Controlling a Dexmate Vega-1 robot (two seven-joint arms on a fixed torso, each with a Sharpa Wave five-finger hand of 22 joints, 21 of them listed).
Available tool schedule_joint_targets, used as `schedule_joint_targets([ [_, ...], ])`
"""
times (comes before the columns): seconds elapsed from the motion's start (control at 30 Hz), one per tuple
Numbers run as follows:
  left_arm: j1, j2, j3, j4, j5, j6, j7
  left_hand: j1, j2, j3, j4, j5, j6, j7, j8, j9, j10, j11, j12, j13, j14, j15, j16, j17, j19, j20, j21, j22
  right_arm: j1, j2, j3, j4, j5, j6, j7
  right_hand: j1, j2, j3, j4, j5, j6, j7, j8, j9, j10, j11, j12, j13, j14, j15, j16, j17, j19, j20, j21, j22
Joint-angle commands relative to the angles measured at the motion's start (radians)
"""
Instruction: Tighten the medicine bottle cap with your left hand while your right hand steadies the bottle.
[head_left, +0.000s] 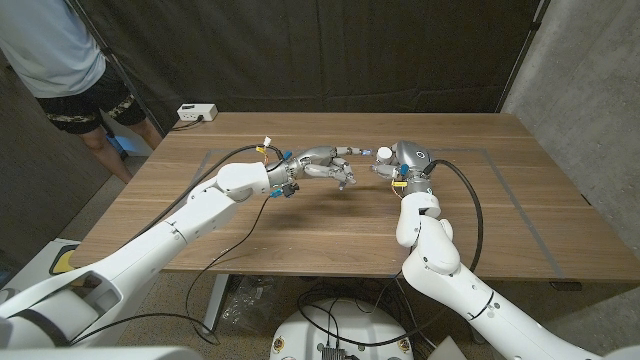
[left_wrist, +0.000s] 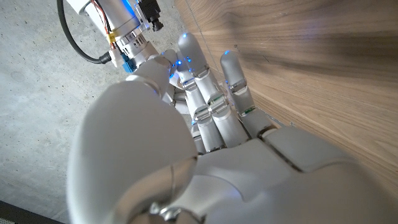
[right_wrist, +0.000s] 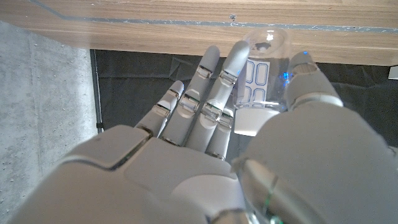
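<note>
Head view: the right hand (head_left: 392, 163) is gripping the medicine bottle (head_left: 385, 154) above the counter (head_left: 300, 230), while the left hand (head_left: 330, 165) is reaching toward it, its grasp unclear.

Right wrist view: the clear, blue-labelled bottle is sitting between thumb and fingers (right_wrist: 211, 93).

— The arms? — Both reach in over the table, hands nearly meeting; left hand (head_left: 328, 166) stretches its fingers (left_wrist: 234, 78) rightward.
— And the right? — Right hand (head_left: 398, 160) has fingers (right_wrist: 214, 84) wrapped around the bottle (right_wrist: 264, 68).
</note>
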Motion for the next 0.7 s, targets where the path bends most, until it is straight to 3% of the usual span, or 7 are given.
schedule_joint_targets([
  [0.03, -0.017, -0.015, 0.007, 0.029, 0.000, -0.030, -0.026, -0.006, 0.000, 0.007, 0.000, 0.004, 0.000, 0.000, 0.002, 0.001, 0.029, -0.024, 0.010, 0.244, 0.008, 0.000, -0.003, 0.008, 0.008, -0.099, 0.004, 0.002, -0.002, 0.004, -0.006, 0.000, -0.007, -0.008, 0.004, 0.184, 0.189, 0.033, 0.028, 0.004, 0.160, -0.150, 0.007, 0.004, 0.004, -0.006, -0.003, 0.002, 0.010, -0.058, 0.004, 0.005, 0.005, -0.079, 0.003, 0.002],
  [0.7, -0.032, -0.035, 0.015, 0.058, 0.001, -0.043, -0.042, 0.001, 0.002, -0.004, -0.004, -0.001, 0.001, -0.003, 0.003, 0.001, 0.024, -0.022, 0.010, 0.249, 0.003, 0.004, -0.004, 0.004, 0.000, -0.096, 0.005, 0.003, 0.009, 0.007, -0.020, -0.012, -0.032, -0.005, 0.011, 0.185, 0.188, 0.036, 0.027, 0.002, 0.160, -0.150, 0.007, 0.004, 0.003, -0.006, -0.003, 0.006, 0.012, -0.058, 0.003, 0.005, 0.007, -0.080, 0.003, 0.002],
])
